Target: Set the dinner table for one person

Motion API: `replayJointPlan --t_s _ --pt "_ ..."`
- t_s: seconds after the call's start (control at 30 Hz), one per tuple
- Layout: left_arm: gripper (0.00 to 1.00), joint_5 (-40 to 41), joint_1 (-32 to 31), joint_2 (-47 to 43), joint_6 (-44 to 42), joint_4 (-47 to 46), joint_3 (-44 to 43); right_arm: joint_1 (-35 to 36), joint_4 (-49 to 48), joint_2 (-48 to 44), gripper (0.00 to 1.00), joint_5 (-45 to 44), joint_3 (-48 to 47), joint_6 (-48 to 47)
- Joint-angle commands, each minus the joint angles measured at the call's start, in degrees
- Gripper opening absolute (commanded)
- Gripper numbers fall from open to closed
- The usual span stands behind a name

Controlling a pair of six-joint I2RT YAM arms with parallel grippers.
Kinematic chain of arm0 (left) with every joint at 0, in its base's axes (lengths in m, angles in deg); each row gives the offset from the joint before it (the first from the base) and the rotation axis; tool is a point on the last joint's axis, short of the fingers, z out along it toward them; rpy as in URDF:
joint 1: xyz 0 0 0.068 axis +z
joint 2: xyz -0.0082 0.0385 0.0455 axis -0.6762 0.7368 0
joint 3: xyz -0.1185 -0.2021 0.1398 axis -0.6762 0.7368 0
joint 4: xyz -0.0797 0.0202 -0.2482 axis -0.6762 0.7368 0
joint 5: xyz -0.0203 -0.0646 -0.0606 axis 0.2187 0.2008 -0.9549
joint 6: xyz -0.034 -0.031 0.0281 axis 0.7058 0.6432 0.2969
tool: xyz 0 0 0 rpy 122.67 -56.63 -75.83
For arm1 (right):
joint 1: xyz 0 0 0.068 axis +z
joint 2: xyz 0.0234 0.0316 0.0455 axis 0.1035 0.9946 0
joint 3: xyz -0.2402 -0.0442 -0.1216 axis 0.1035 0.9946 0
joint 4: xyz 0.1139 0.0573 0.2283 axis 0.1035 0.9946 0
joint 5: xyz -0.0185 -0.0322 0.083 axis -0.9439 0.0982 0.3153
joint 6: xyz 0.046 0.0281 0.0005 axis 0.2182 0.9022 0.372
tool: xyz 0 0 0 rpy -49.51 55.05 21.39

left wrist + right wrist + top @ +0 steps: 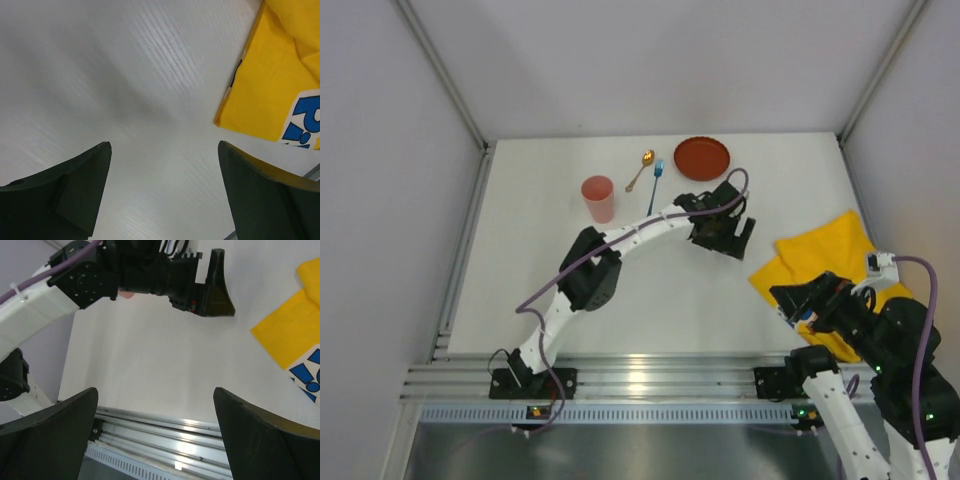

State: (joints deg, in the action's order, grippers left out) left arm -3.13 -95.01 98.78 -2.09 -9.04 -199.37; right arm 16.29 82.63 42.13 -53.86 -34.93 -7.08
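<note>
The white dinner table (650, 295) carries a pink cup (598, 198), a gold spoon (640, 170), a blue fork (657, 176) and a red-brown plate (701, 158) along its far side. My left gripper (728, 243) is open and empty over bare tabletop (150, 90), just in front of the plate and left of the yellow cloth (825, 270). Its jaws (164, 144) stand wide apart. My right gripper (788, 300) is open and empty near the front right, by the cloth's near corner. Its jaws (155, 389) frame the table and rail.
The yellow printed cloth (272, 85) lies crumpled at the right side; it also shows in the right wrist view (287, 335). The ribbed aluminium rail (650, 380) runs along the near edge. The left arm (150, 275) reaches across the middle. Grey walls enclose the table.
</note>
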Motion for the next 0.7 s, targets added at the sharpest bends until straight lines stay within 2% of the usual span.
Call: replayJointPlan --t_s 0.0,0.17,0.37,0.67 --pt "0.92 -9.97 -2.1 4.23 -0.31 0.44 -6.88 0.55 4.46 -1.07 1.0 -4.09 -2.54 2.72" --pt "0.93 -18.75 -3.96 9.24 1.97 -2.98 -9.27 0.55 7.37 -1.16 1.0 -5.76 -2.89 4.39" --pt "0.92 -21.22 -6.68 12.5 4.87 -4.74 -9.62 0.55 7.81 -1.69 1.0 -5.24 -1.22 5.27" --pt "0.88 -17.02 -9.06 18.65 8.57 -5.36 -11.99 0.55 9.74 -0.55 1.0 -4.89 -2.71 2.64"
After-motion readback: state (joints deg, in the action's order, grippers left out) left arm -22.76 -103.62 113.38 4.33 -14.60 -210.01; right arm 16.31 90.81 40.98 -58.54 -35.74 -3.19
